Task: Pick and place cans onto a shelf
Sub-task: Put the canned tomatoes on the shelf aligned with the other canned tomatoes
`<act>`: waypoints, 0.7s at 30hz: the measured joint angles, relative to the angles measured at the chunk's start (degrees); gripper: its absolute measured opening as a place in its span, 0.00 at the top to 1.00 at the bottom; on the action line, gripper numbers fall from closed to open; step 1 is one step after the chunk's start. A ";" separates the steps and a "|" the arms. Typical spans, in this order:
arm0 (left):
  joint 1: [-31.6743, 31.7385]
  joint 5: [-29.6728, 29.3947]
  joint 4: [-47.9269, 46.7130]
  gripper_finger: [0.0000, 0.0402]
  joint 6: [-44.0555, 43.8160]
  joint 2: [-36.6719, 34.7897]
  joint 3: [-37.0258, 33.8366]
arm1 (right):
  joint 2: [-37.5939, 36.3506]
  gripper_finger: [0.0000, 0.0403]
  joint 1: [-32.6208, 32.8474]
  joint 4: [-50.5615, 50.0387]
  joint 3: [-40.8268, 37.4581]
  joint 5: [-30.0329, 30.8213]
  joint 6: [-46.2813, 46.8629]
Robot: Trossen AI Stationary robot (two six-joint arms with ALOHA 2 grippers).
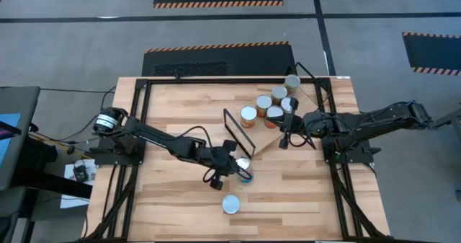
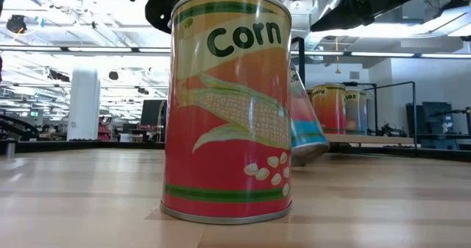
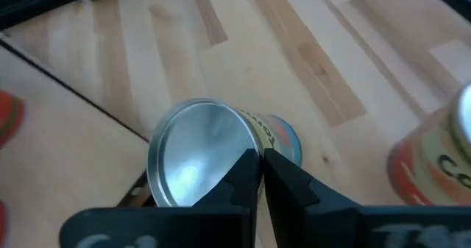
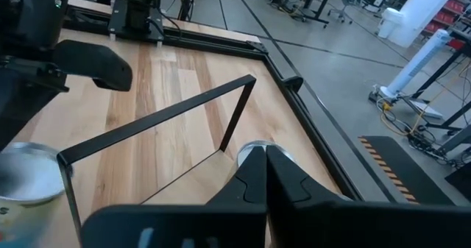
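Observation:
A blue-labelled can (image 1: 245, 172) stands tilted on the tabletop near the shelf's black wire frame (image 1: 236, 131). It also shows tilted in the low view (image 2: 305, 126). My left gripper (image 1: 234, 167) is shut at its silvery top. Several cans (image 1: 264, 102) stand on the light-wood shelf (image 1: 268, 142). A red-and-yellow corn can (image 1: 230, 204) stands upright nearer the table's front edge. My right gripper (image 1: 285, 138) is shut and empty over the shelf, beside the cans there. My left gripper (image 3: 262, 160) lies with its shut fingertips against the rim of the blue-labelled can's silvery top (image 3: 239, 141), coming from above and from the table's left. The can is tilted, its lower edge on the tabletop (image 2: 313, 156).
The corn can (image 2: 228, 108) stands close to the low camera and hides much of that view. The wire frame (image 4: 154, 119) stands upright between my two grippers. Black rails (image 1: 137, 127) run along the table's edges. Bare wood lies at the front left (image 1: 166, 207).

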 joint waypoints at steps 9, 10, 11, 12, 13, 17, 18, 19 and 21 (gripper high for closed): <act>-0.10 2.77 -0.31 0.92 -1.34 0.00 0.02 | 0.00 0.97 0.00 0.02 0.00 -0.02 0.28; -0.09 2.77 -0.31 0.92 -1.36 0.00 0.02 | 0.00 0.97 0.00 0.02 0.00 -0.02 0.34; -0.09 2.77 -0.29 0.91 -1.35 0.00 0.02 | 0.00 0.97 0.00 0.02 0.00 -0.02 0.38; -0.09 2.77 -0.32 0.91 -1.09 -0.02 0.02 | 0.00 0.97 0.00 0.02 0.00 -0.02 0.44; -0.10 2.74 -0.32 0.91 -0.51 -0.03 0.02 | 0.00 0.97 0.00 0.02 0.00 -0.02 0.46; -0.60 2.70 -0.48 0.91 0.64 -3.22 -0.05 | 0.00 0.97 0.00 -0.02 0.00 -0.02 0.48; -0.71 2.72 -0.75 0.91 0.71 -4.55 -0.01 | 0.00 0.97 0.02 -0.09 0.00 -0.04 0.48; -0.79 2.77 -1.37 0.92 0.70 -5.88 0.02 | 0.00 0.97 0.18 -0.09 0.00 -0.02 0.48; -0.90 3.05 -2.02 0.94 0.53 -8.70 -1.03 | 0.00 0.97 0.87 -0.09 0.00 -0.01 0.48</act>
